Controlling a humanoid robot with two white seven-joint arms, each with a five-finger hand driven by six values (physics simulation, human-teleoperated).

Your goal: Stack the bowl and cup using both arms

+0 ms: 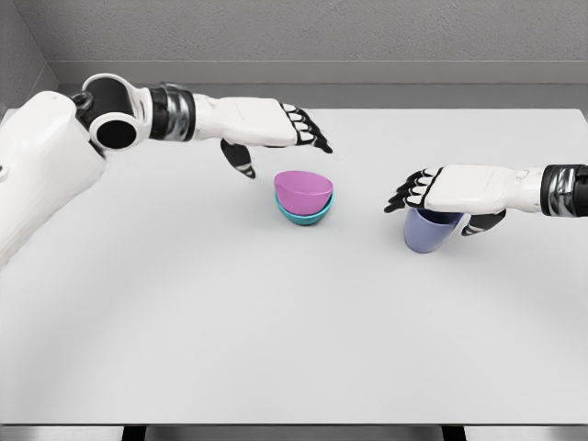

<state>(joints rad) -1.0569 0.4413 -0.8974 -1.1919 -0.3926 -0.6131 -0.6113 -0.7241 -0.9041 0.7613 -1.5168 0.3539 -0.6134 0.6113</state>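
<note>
From my remote station I see a pale grey tabletop [276,349] through the head camera, its near half bare. Closest to me, on the right, my right hand [450,190] reaches in from the picture's right edge, palm down over a lavender cup [430,231]. The cup stands directly under the hand [409,194], its rim hidden by the palm, and the thumb curls down along its right side. The fingers are still open, reaching out past the cup's left side.

To the left of those fingers, well apart from them, sits a pink bowl [303,190] nested, tilted, inside a teal bowl [305,215].

Farther back, my left hand [276,129] stretches in from the left. Its fingers [310,130] are spread and relaxed, holding nothing, with the thumb hanging down. The bowls lie just below and nearer than those fingertips, apart from them.
</note>
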